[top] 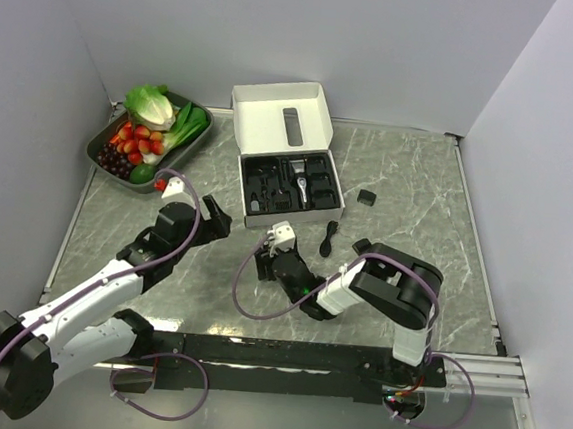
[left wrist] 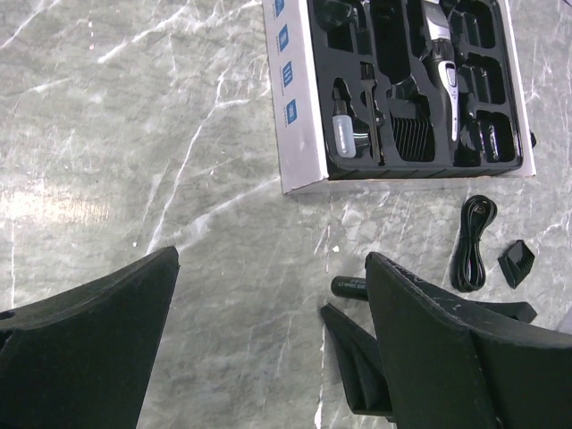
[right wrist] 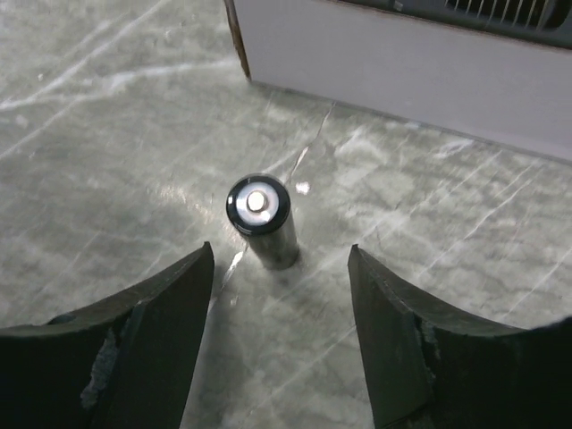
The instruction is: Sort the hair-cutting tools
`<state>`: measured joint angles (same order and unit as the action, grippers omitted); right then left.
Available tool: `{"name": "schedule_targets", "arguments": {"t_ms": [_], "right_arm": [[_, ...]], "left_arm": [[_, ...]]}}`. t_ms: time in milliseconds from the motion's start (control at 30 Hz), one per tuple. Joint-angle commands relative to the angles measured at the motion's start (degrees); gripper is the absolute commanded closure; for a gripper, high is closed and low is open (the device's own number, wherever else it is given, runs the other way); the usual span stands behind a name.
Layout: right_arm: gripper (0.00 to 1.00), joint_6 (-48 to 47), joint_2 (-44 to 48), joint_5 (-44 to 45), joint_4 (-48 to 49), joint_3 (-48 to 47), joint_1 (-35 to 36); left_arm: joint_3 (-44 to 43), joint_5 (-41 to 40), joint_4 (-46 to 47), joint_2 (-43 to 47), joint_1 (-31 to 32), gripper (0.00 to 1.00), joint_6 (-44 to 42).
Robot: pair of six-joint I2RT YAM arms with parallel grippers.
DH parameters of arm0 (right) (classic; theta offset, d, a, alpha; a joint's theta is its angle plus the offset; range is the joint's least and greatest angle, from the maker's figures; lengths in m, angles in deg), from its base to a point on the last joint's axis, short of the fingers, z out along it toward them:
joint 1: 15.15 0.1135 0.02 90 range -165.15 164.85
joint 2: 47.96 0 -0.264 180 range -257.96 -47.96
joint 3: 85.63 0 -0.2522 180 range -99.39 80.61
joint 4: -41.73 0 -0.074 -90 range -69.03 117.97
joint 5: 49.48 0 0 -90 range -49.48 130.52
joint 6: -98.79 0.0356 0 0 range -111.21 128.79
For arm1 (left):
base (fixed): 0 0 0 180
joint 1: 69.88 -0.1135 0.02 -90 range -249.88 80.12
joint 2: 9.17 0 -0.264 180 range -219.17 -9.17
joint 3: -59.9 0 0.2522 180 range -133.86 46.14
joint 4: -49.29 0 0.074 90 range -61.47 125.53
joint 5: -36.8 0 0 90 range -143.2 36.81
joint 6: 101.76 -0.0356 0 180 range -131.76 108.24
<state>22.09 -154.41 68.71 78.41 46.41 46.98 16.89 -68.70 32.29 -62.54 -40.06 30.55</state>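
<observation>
Right tool [right wrist: 279, 255] wide, a cylinder [right wrist: 260, 219] on the table [right wrist: 107, 134] between its fingertips, untouched; left tool [left wrist: 270, 259] wide, empty.

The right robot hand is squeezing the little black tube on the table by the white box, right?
No. The right gripper is open, not squeezing: the right wrist view shows gaps between its fingers and the tube, which is on the table by the white box.
</observation>
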Motion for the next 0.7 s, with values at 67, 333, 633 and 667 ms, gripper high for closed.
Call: {"name": "schedule_targets", "arguments": {"t_ms": [67,333,633,667], "right_arm": [[0.35,-2.58,-1.91,2.58,10.9,0.8,0.36],[0.46,-4.25,-4.64,1.7,16.45,0.97,0.27],[0.89,-8.37,-3.86,2.67,20.06,2.46,0.27],[0.91,-8.55,-3.07,2.75,19.27,2.47,0.36]], "left_arm": [[0.16,-0.49,2.19,-0.07,0.32,0.09,-1.52],[0.25,-0.66,2.45,-0.51,0.32,0.09,-1.79],[0.51,-0.93,2.81,-1.92,0.41,0.1,-2.05],[0.52,-1.02,2.81,-2.01,0.41,0.1,-2.14]]}}
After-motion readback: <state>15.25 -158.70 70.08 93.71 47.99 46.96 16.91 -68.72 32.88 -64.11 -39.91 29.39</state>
